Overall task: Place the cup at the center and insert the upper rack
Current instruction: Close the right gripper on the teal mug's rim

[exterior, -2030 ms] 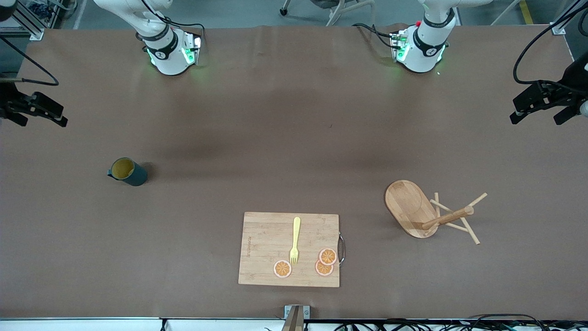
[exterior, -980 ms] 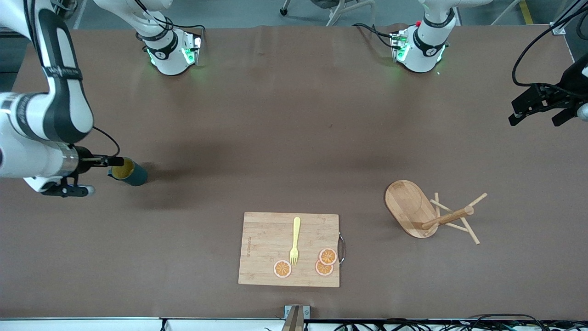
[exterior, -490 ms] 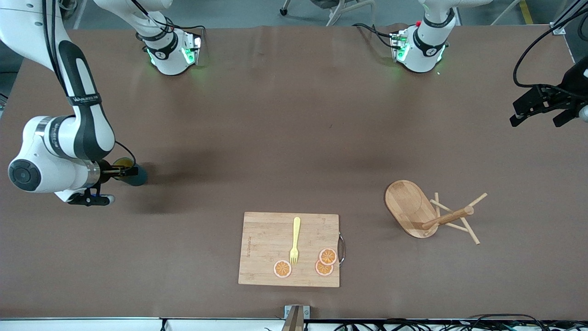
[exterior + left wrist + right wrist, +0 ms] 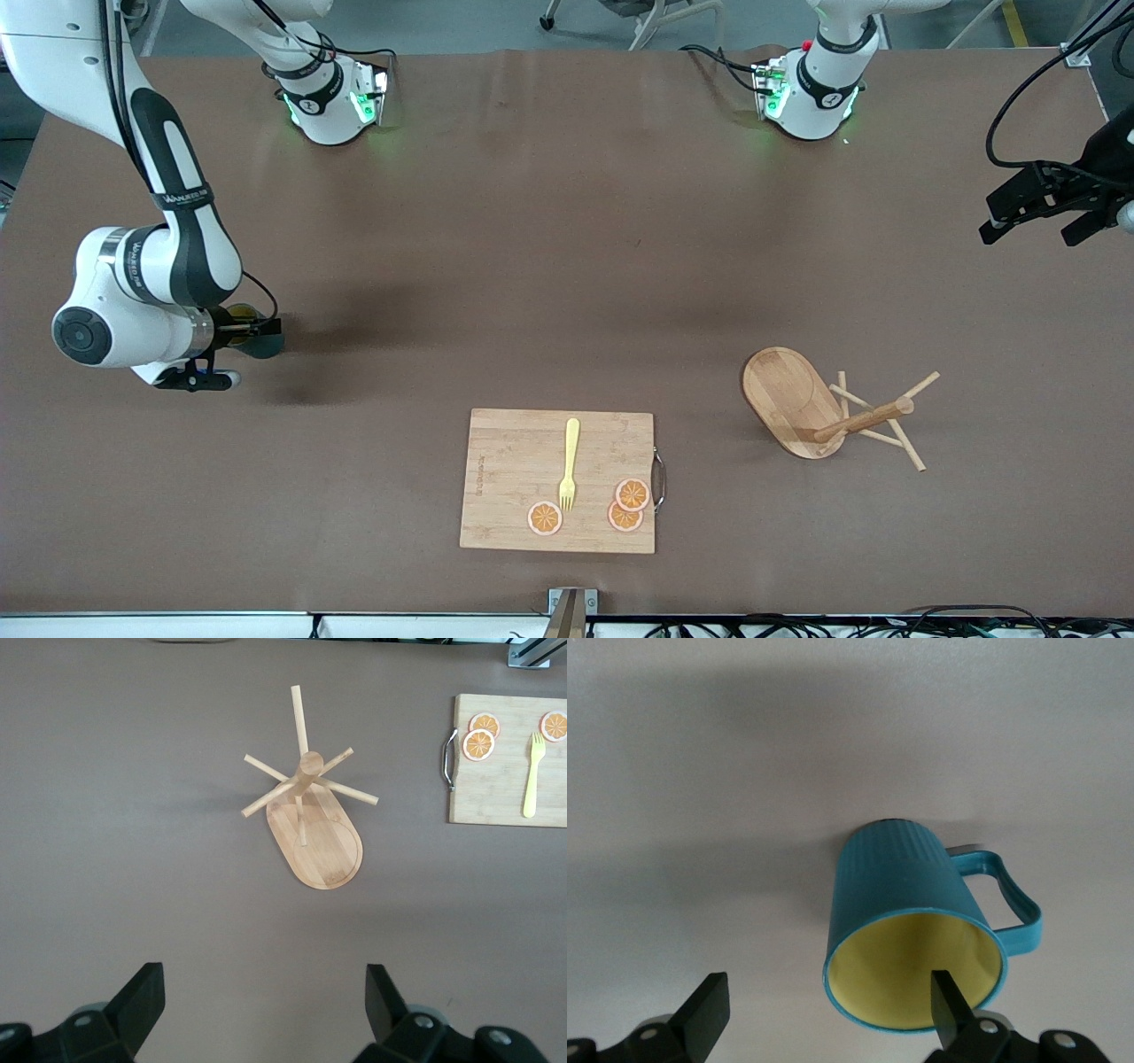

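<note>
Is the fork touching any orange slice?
Apart. The front view shows bare board between the fork and the nearest orange slice.

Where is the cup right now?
In the front view the cup stands upright on the table toward the right arm's end, directly under the open right gripper, farther from the camera than the cutting board.

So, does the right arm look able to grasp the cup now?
Probably yes. The right gripper hangs open over the upright cup, one finger above its yellow inside, and nothing stands beside it.
</note>
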Controlling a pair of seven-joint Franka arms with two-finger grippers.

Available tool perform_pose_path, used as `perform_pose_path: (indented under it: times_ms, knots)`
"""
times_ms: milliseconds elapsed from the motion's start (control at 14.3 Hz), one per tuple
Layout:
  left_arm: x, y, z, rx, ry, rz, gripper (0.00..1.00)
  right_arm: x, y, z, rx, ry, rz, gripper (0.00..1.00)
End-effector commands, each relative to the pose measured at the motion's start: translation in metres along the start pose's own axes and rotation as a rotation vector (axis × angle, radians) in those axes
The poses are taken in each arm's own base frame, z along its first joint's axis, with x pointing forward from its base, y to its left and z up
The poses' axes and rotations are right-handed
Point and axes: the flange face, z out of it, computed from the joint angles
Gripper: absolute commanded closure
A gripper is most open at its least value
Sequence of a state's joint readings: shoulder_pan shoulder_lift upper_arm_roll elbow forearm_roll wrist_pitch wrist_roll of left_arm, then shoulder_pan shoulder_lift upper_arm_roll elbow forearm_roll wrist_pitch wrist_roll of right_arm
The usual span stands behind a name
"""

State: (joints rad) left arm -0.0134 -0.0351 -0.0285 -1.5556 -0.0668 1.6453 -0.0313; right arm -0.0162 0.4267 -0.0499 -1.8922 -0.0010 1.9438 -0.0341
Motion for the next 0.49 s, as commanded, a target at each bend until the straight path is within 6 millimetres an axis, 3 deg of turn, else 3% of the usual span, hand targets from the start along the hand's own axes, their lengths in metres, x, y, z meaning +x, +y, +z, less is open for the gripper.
perform_pose_path:
  times_ms: [0, 210, 420]
  knots:
    - [0.000, 0.001, -0.006, -0.013, 0.012, 0.005, 0.00, 0.000, -0.004, 0.013, 0.006, -0.005, 0.011, 0.00]
    - [0.000, 0.001, -0.006, -0.013, 0.015, 0.006, 0.00, 0.003, -0.003, 0.023, 0.005, -0.017, 0.012, 0.03]
    - [0.000, -0.001, -0.007, -0.013, 0.015, 0.003, 0.00, 0.007, -0.004, 0.031, 0.004, -0.017, 0.009, 0.12]
